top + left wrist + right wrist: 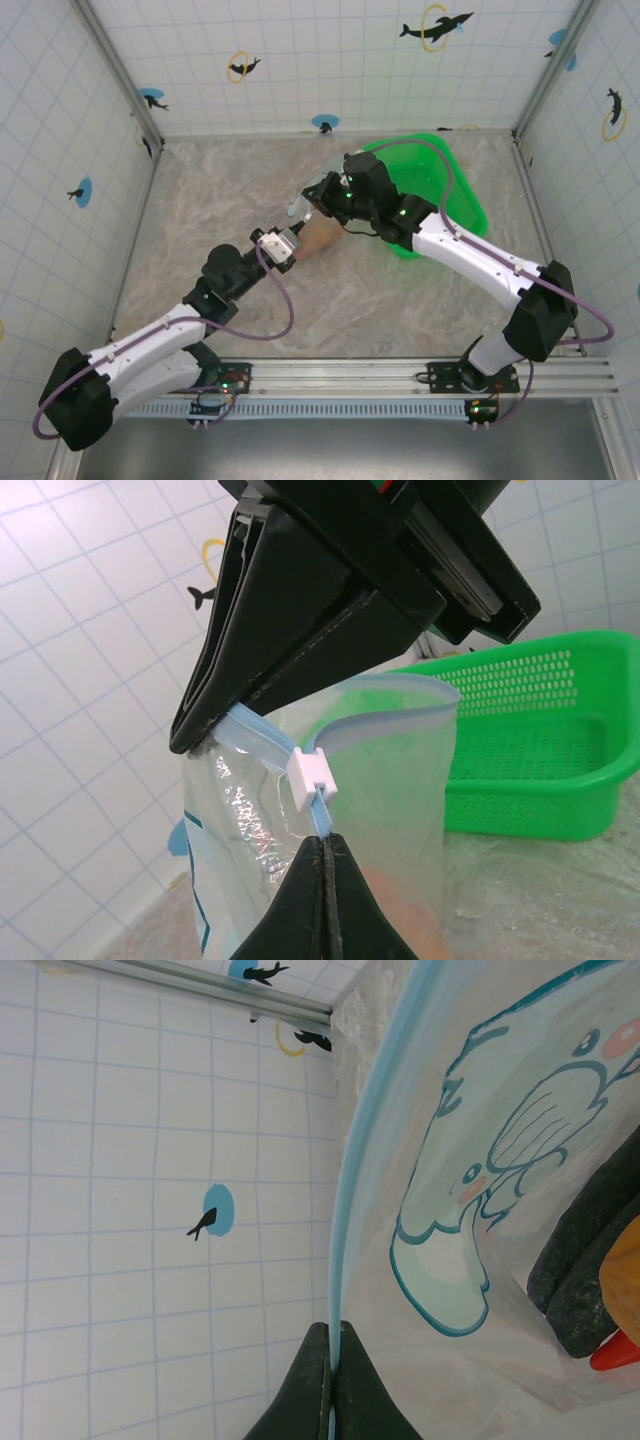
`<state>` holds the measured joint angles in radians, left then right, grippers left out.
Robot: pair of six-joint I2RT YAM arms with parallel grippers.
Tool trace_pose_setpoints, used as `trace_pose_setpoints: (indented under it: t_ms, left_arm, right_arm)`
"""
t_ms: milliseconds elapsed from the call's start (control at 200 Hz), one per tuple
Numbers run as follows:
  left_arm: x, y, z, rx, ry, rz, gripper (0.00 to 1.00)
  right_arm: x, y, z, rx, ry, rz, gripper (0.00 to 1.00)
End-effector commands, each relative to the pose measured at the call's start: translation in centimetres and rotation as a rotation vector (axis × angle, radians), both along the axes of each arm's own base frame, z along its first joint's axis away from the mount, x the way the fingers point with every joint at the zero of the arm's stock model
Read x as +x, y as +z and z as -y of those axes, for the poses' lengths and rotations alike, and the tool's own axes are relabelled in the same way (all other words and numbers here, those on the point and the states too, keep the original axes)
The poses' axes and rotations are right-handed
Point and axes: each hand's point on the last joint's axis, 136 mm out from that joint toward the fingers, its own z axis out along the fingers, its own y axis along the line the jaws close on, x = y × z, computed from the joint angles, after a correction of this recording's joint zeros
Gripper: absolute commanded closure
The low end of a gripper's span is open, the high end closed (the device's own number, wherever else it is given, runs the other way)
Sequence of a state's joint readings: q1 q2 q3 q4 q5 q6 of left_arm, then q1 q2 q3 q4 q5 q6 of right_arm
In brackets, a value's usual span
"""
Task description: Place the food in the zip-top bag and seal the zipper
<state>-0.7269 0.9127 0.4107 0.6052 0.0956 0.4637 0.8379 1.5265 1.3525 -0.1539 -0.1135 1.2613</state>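
Pale blue and thin, the zipper point(262, 738) is what the next move turns on: its long axis runs between the two arms over the middle of the table point(210, 190), from the right gripper point(330, 1345) at one end to the left gripper point(322, 845) further along. Both grippers are pinched tight on that strip, and the zip-top bag point(470, 1210) hangs from it between them; whether its bottom rests on the table I cannot tell. The white slider point(312, 778) sits on the strip just above the left gripper's fingertips, so the left arm is far the nearer to it, and the right gripper clamps the same strip a little way beyond. Right beside the slider the bag's two lips part into an open loop, so I judge the mouth not yet sealed. Closing it looks to call for a pull along the zipper's length, one gripper anchoring while the slider travels

As for containers, the food point(590, 1250) lies inside the bag: dark long pieces, an orange rounded one and a red tip press against the clear wall beside the elephant print point(450, 1240). The green basket point(450, 185) stands at the far right corner of the table, just behind the right arm, and I see no pieces in the part of its floor that shows
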Motion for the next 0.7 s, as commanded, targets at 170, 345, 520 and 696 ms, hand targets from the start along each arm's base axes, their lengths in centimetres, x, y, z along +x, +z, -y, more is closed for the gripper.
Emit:
trace_pose_setpoints:
  t_ms: [170,345,520,696]
  left_arm:
    - [-0.5,3.0,-0.2,-0.066,-0.008,0.023,1.00]
    - [0.1,3.6,-0.4,-0.063,0.022,-0.032,1.00]
    - [0.9,1.7,-0.4,-0.021,0.051,-0.123,1.00]
    - [0.1,1.0,-0.9,-0.063,0.041,-0.203,1.00]
  right_arm:
    - [0.4,1.0,0.6,0.025,-0.015,0.024,0.94]
    - [1.2,1.8,2.5,-0.016,-0.044,0.080,0.63]
    - [1.3,1.9,4.1,-0.066,0.001,0.177,0.44]
    - [-0.5,0.9,6.1,-0.239,0.151,0.375,0.44]
